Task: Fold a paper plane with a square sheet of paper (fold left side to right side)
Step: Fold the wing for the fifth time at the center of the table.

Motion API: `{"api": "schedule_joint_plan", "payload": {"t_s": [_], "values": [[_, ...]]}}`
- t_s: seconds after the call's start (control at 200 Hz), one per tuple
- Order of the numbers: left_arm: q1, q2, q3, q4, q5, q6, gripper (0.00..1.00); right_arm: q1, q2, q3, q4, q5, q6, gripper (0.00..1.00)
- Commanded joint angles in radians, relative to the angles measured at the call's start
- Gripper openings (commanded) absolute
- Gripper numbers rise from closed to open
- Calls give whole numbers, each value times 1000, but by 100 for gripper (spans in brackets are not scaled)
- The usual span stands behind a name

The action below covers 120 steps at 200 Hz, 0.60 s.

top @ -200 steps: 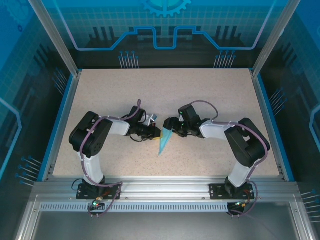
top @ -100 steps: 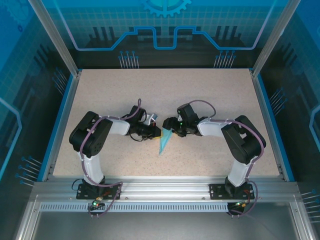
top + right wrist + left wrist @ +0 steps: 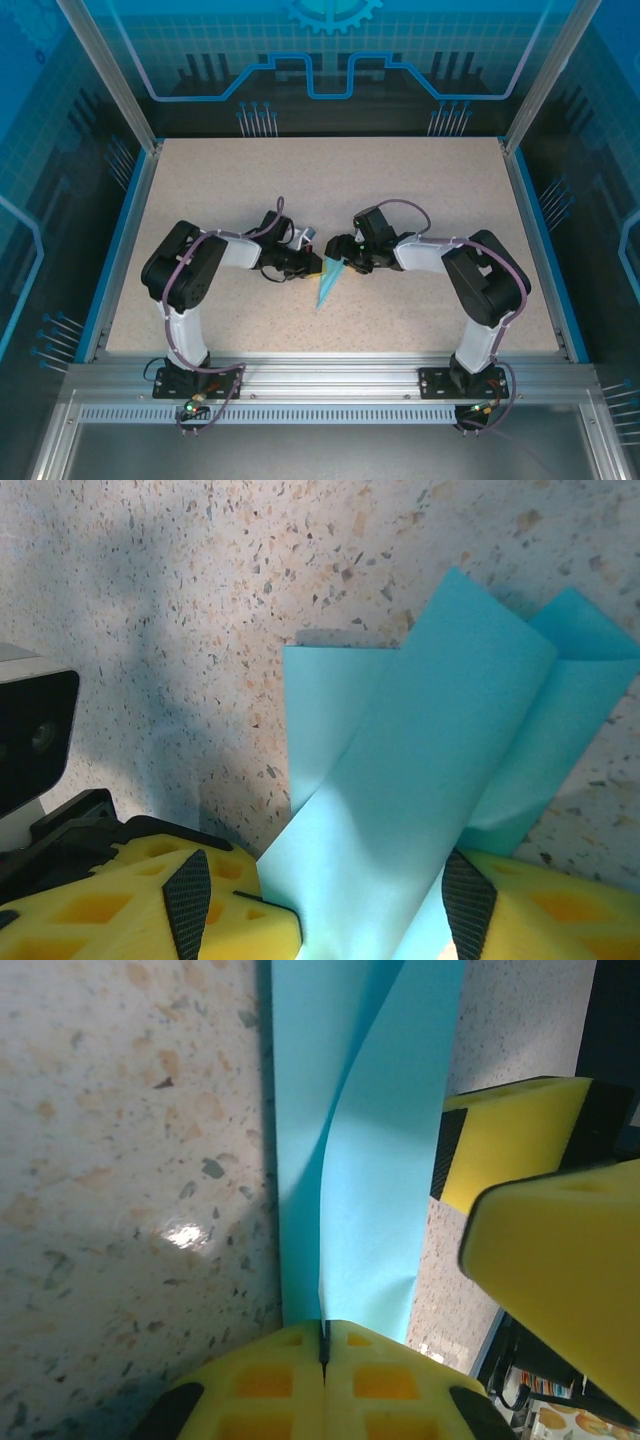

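While my left tool (image 3: 312, 264) is clamped shut on the paper (image 3: 327, 285), my right tool (image 3: 338, 262) has its jaws apart, straddling the same piece. The paper sits mid-worktop (image 3: 400, 190) between the two tools, already a narrow pointed shape with its tip toward the arm bases.

Step in hand, I judge: bringing the left flap over to the right. To do it well:
- Right tool works as the anchor and shouldn't slide or twist.
- Left clamp should move the paper over and not crush the middle.
- Flap edge should line up with the layer beneath before any pressing down.
- Go slow, since thin paper likely buckles or tears at the pinch.

View differences:
- Top view gives the layout, with both tools nose to nose over the paper's wide end. It's too small to tell the jaw gaps or the layers.
- Left wrist view shows my fingers (image 3: 260, 1380) closed on the paper's near end, one layer flat on the worktop and another lifting and curving rightward. The right tool's yellow fingers (image 3: 505, 1145) sit just beside that raised layer.
- Right wrist view shows the paper (image 3: 450, 710) running between my spread fingers (image 3: 130, 900). It also shows the overlapping folded layers at the far end. I can't tell whether either finger touches the paper.
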Motion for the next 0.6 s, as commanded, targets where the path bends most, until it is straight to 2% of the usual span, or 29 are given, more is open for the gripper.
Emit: {"api": "schedule_joint_plan", "payload": {"t_s": [0.0,0.355,0.595], "values": [[10,27,30,-22,-6,33,4,-4,31,9,-66,-10,-20,66],[7,62,34,-47,-9,53,4,-1,18,9,-52,-18,-25,66],[7,81,34,-90,-34,78,3,-4,-48,-13,-6,-7,-36,72]]}}
